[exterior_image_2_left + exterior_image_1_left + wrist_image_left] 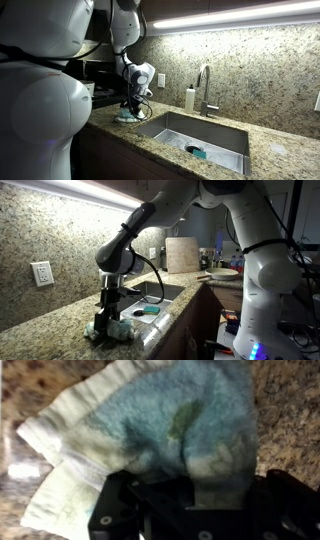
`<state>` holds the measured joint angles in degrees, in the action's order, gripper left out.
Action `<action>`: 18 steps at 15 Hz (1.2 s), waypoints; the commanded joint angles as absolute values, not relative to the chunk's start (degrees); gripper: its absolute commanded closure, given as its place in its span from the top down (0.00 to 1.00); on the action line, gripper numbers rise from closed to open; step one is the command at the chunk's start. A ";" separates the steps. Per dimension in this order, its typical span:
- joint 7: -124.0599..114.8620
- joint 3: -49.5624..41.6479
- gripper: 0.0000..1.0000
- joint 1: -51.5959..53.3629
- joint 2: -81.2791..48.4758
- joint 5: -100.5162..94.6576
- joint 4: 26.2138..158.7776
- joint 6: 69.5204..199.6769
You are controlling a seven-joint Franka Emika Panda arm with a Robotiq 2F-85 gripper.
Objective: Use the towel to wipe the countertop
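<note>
A crumpled pale green and blue towel (110, 332) lies on the speckled granite countertop (50, 320) near its front edge. It also shows in an exterior view (128, 115) and fills the wrist view (150, 430). My gripper (106, 320) points down at a tilt onto the towel, its black fingers (195, 495) closed around a bunched fold of the cloth and pressing it against the counter. The fingertips are buried in the fabric.
A steel sink (200, 135) with a blue-green object (197, 152) in its basin lies beside the towel. A faucet (205, 88) and soap bottle (190, 98) stand behind it. A wall outlet (42, 273), a cutting board (181, 254) and a frying pan (222, 275) are farther off.
</note>
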<state>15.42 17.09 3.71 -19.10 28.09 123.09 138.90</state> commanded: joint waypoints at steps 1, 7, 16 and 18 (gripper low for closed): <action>16.77 13.83 0.00 1.41 -14.59 28.79 133.20 140.05; 17.98 15.98 0.00 4.28 -12.67 34.51 139.61 146.60; 20.62 22.12 0.00 9.89 -20.96 32.96 129.74 149.16; 20.36 22.91 0.00 10.98 -23.30 30.87 126.47 148.20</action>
